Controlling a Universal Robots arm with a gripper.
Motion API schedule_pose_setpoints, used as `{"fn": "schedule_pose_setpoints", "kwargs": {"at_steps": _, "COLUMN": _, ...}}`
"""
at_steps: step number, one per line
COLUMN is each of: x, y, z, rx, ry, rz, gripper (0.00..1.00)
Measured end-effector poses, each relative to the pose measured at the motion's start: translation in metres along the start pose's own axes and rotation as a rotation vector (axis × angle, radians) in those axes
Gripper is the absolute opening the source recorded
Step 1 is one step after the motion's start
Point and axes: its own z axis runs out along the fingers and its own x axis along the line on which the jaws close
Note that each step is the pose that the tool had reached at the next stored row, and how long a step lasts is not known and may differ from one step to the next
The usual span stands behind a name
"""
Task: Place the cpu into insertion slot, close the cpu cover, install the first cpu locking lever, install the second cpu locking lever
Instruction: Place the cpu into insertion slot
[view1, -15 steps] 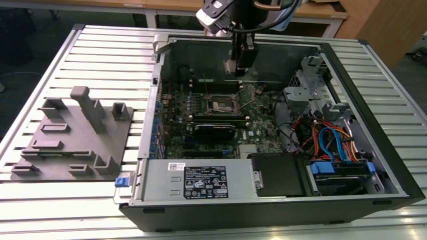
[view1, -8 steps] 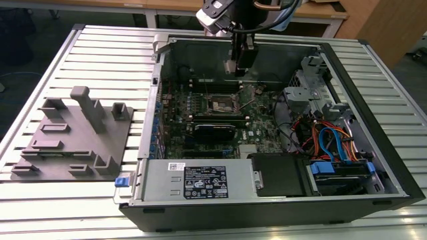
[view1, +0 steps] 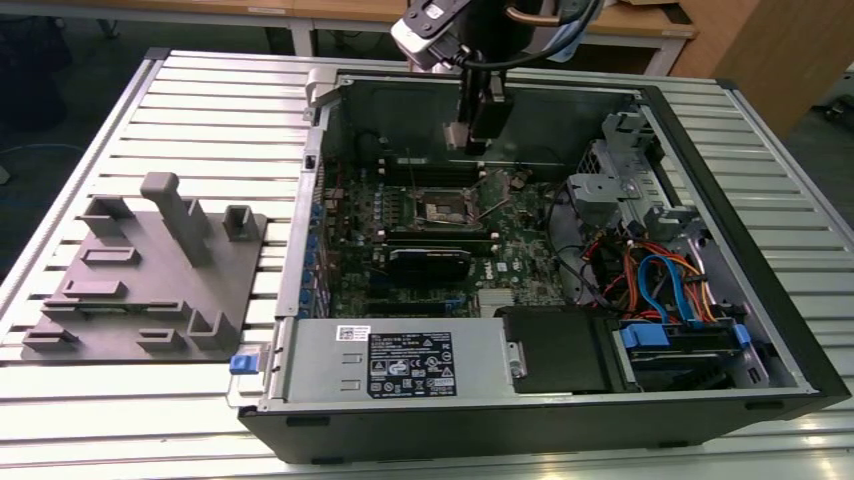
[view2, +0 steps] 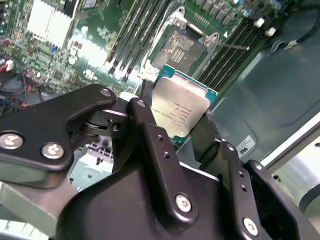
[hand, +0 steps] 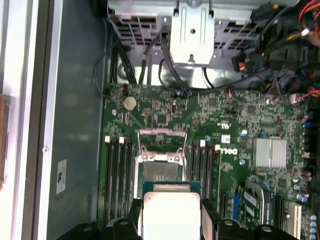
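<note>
And here is the end effector (view2: 177, 120), clamped on the cpu (view2: 181, 106). Its two black fingers (view2: 145, 107) pinch the chip by opposite edges. That grip looks deliberate: it leaves the silver-grey top in plain sight and, I judge, keeps the contact side clear of anything that could foul it.

In the exterior view the end effector (view1: 477, 132) points straight down into the open computer case (view1: 761, 270), which lies on its side on the slatted desk (view1: 200, 110). It hangs above the green motherboard (view1: 400, 255), near the insertion slot (view1: 445, 207) but well clear of it. There is no contact yet.

In the first wrist view the cpu (hand: 171, 212) sits at the near side of the insertion slot (hand: 161, 172), edges roughly square to it, which reads as lining up for a flat drop. Beyond the slot the cpu cover (hand: 161, 131) stands swung up on its hinge, so the dark middle of the socket is exposed and nothing blocks the way down.

Placing is under way and the chip is not seated. The cover is not closed.

Off to the exterior view's left a grey fixture block (view1: 147, 270) rests on the desk.
</note>
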Motion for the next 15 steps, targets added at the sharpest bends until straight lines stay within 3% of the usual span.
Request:
{"fn": "schedule_pose_setpoints", "kwargs": {"at_steps": 1, "x": 0.0, "y": 0.0, "z": 0.0009, "rx": 0.0066, "ry": 0.0001, "rz": 0.0, "gripper": 0.54}}
{"fn": "schedule_pose_setpoints", "kwargs": {"at_steps": 3, "x": -0.0001, "y": -0.0001, "z": 0.0028, "rx": 0.0112, "ry": 0.0004, "rz": 0.0, "gripper": 0.54}}
{"fn": "schedule_pose_setpoints", "kwargs": {"at_steps": 15, "x": -0.0001, "y": 0.0, "z": 0.0056, "rx": 0.0113, "ry": 0.0007, "rz": 0.0, "gripper": 0.54}}
